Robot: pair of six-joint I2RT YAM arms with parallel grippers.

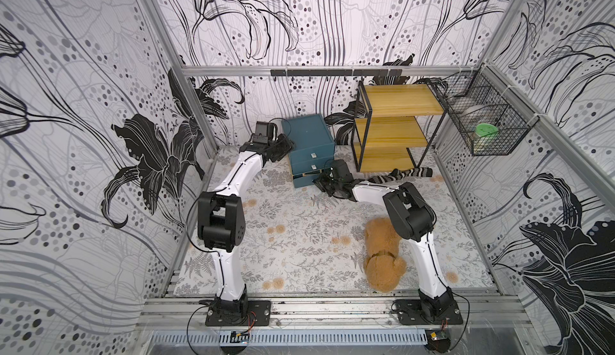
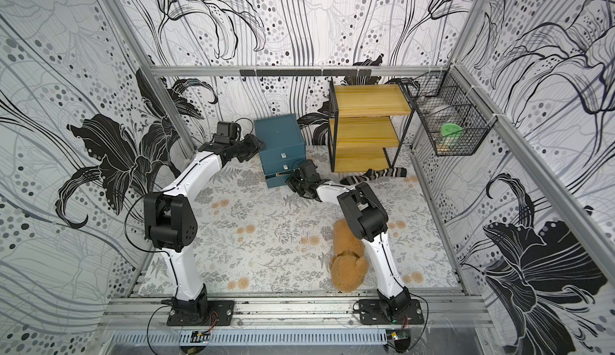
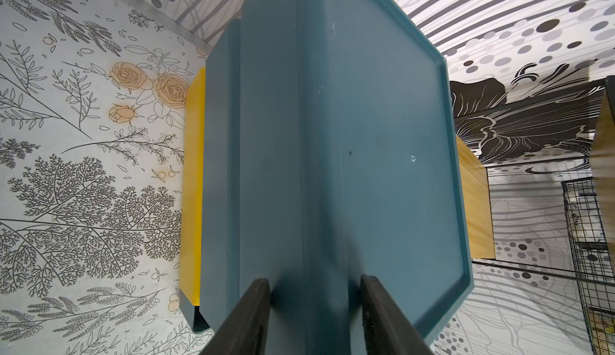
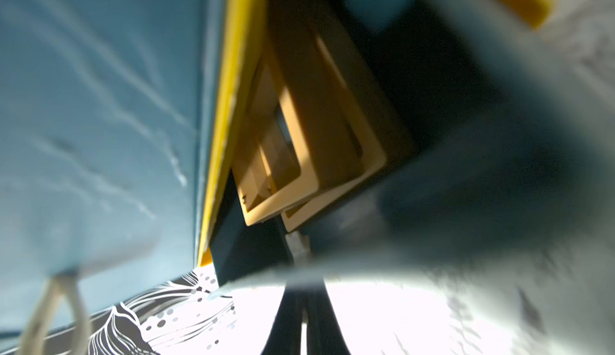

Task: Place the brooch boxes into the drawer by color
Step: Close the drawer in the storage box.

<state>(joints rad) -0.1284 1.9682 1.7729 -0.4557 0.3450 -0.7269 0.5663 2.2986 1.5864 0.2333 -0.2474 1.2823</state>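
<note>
The teal drawer chest stands at the back of the table. Its bottom drawer is pulled out a little, showing yellow lining. Two yellow-tan brooch boxes lie inside it, one over the other. My right gripper is shut, its tips at that drawer's front edge. Whether it pinches the pull is hidden. My left gripper is open, straddling the chest's upper left edge, fingertips against the teal faces. No other brooch boxes show.
A yellow wooden shelf rack stands right of the chest, with a striped sock at its foot. A brown teddy bear lies near my right arm's base. A wire basket hangs on the right wall.
</note>
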